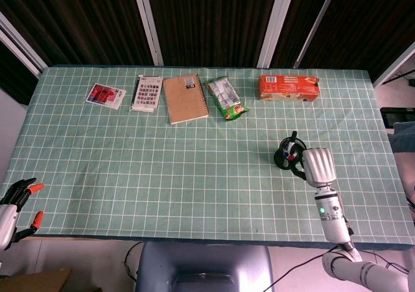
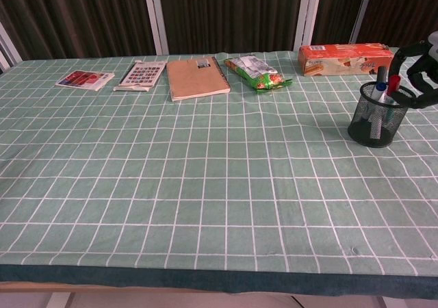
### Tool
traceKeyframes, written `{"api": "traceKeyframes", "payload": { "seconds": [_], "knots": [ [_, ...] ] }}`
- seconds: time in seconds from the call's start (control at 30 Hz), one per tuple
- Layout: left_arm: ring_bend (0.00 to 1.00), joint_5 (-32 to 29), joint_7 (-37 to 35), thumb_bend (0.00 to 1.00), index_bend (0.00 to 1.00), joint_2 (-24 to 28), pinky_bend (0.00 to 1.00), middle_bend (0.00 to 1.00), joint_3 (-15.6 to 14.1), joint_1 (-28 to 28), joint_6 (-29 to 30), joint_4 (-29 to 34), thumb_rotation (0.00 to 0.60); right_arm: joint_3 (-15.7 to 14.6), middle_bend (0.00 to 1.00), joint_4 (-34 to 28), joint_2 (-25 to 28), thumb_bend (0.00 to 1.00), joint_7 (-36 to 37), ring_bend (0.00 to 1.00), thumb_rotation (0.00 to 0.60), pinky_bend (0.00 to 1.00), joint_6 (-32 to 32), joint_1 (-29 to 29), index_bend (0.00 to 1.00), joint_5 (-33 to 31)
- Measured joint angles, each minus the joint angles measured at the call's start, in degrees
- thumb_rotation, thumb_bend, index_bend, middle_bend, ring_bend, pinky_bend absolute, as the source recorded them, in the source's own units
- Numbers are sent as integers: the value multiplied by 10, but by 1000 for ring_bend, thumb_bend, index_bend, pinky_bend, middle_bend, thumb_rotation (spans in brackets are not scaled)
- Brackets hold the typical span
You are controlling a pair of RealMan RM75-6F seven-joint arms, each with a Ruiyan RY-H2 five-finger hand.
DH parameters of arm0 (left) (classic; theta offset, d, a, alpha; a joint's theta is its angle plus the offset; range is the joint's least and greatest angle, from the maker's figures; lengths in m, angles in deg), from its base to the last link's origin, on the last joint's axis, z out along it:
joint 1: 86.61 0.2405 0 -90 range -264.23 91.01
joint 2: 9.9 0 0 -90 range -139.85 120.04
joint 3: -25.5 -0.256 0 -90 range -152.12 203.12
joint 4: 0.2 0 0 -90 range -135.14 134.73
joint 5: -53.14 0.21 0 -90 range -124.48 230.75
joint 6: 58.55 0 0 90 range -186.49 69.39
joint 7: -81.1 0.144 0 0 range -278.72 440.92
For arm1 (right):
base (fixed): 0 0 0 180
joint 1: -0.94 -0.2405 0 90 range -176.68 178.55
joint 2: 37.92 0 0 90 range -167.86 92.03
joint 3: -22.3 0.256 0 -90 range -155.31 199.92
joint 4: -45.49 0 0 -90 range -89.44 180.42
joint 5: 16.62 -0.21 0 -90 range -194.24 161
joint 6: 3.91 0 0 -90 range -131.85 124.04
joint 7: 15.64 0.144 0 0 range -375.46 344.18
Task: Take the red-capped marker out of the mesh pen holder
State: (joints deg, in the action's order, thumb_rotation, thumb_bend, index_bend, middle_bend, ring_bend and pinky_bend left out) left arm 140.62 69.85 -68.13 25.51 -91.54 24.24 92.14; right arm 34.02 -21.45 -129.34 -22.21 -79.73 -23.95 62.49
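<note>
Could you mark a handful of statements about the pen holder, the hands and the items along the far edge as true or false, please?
1. The mesh pen holder stands upright on the table. True.
2. The red-capped marker lies flat on the cloth. False: it stands in the holder, cap up.
3. The right hand is beside the holder's rim. True.
4. The left hand holds the spiral notebook. False: it hangs off the table's near left corner, holding nothing, while the notebook lies at the far edge.
5. The orange box lies left of the notebook. False: it is well to the right, past the green snack packet.
</note>
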Motion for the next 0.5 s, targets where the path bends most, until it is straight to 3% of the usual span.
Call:
{"api": "traceKeyframes", "payload": {
  "seconds": [0.27, 0.5],
  "knots": [
    [75, -1, 0, 441, 224, 0, 348, 105, 0, 0, 0, 0, 600, -8, 955, -108, 38, 801, -38, 1000, 600, 1000, -56, 14, 756, 43],
    [76, 2, -1, 441, 224, 0, 348, 105, -1, 0, 2, 0, 600, -13, 955, -230, 77, 800, -130, 1000, 600, 1000, -99, 24, 757, 90]
  ]
}}
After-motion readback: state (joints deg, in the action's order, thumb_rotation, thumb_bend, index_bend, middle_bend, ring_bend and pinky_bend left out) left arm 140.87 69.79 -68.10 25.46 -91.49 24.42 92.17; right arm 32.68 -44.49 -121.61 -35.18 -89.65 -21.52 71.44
